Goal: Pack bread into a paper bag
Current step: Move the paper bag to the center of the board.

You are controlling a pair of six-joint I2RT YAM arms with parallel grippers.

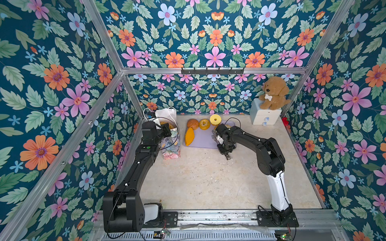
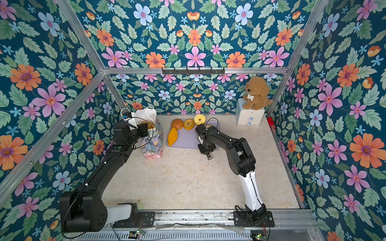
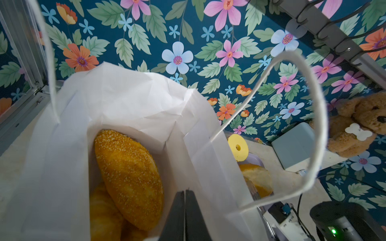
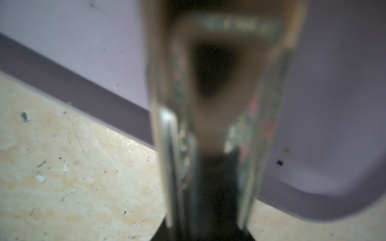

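The paper bag [image 1: 171, 146] [image 2: 154, 146] stands upright at the back left, its white inside [image 3: 125, 100] open upward. In it lie bread pieces: a seeded golden loaf [image 3: 129, 177] on a golden piece [image 3: 102, 210]. My left gripper [image 3: 185, 191] [image 1: 167, 130] is shut at the bag's mouth beside the loaf, with nothing showing between its fingers. On the lilac tray [image 1: 203, 143] lie an orange oval loaf [image 1: 189, 136], a brown bun [image 1: 192, 123] and a golden ring [image 1: 204, 124]. My right gripper [image 1: 225, 151] [image 4: 211, 208] is over the tray's front edge, shut on blurred metal tongs [image 4: 167, 167].
A yellow ring [image 1: 215, 119] stands on edge at the tray's back. Another bread piece [image 3: 257, 177] lies behind the right arm. A brown plush dog [image 1: 273, 94] sits on a pale blue drawer box [image 1: 264, 116] at the back right. Flowered walls enclose the table.
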